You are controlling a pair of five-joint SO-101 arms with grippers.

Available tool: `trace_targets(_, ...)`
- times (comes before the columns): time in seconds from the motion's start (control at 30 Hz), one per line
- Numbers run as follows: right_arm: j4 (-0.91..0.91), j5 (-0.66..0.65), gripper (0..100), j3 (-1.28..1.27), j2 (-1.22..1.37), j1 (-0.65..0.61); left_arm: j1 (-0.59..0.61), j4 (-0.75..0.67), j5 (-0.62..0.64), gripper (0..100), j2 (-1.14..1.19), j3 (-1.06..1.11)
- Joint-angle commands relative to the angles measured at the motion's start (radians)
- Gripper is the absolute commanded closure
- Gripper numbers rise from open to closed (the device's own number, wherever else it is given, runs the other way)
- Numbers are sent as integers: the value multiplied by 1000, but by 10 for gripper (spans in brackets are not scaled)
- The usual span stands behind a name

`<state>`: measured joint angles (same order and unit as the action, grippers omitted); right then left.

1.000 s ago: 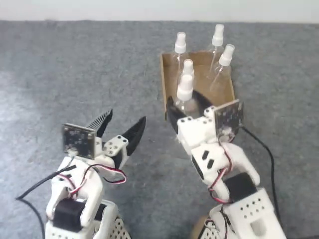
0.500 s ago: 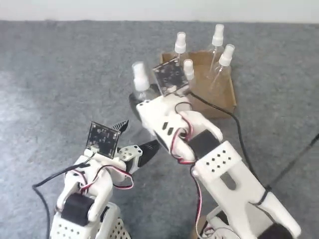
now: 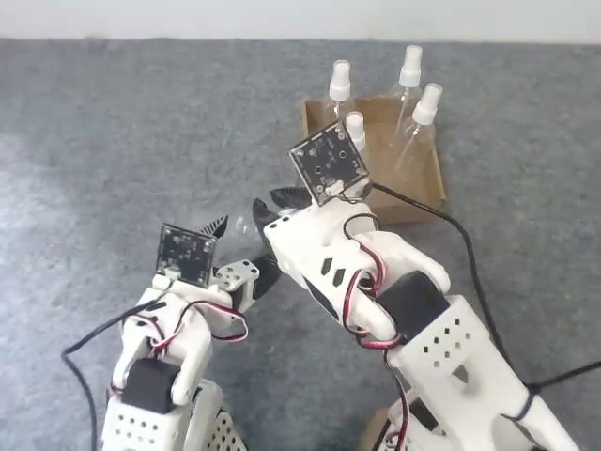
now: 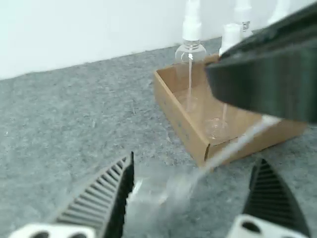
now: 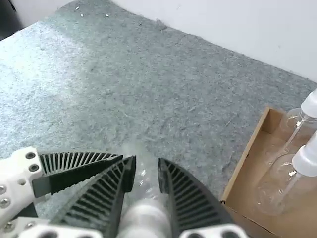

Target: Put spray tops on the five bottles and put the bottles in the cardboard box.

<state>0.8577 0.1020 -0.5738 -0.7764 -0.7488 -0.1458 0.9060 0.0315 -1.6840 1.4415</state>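
High view: the task was judged largely done, with one bottle outstanding. On the left, over the grey bench and well outside the cardboard box, a fifth bottle was seen held in the air between the two arms. On the right, four other bottles were noted upright with white spray tops fitted. They stood in the box or at its far edge; exactly which could not be settled for the two rearmost. Placing the fifth bottle in the box was therefore judged to remain.

In the left wrist view, the left gripper was found with its fingers wide apart, one on either side of the clear body of the fifth bottle. Contact with either finger could not be confirmed.

In the right wrist view, the right gripper was found with its fingers closed on that bottle, with the body projecting beyond the tips. A white shape at the root of the fingers was taken to be its spray top.
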Motion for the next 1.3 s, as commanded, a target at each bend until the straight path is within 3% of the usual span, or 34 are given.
trace_targets(0.0, 1, -21, 993, 28, -19, -2, 6, -18, -5, 654, -11, 2)
trace_targets(0.3, 12, -25, 993, 26, 39, 145, 52, 26, -54, 684, -9, -22)
trace_targets(0.43, 165, -64, 993, 26, 157, 137, 112, 55, -54, 728, -2, -71)
trace_targets(0.6, 197, -74, 993, 34, 354, 131, 176, 54, -54, 728, 0, -79)
trace_targets(0.93, 328, -74, 993, 110, 371, 131, 178, 51, -54, 728, -2, -71)
trace_targets(1.27, 352, -123, 991, -3, 536, 70, 180, 51, -54, 728, -2, -70)
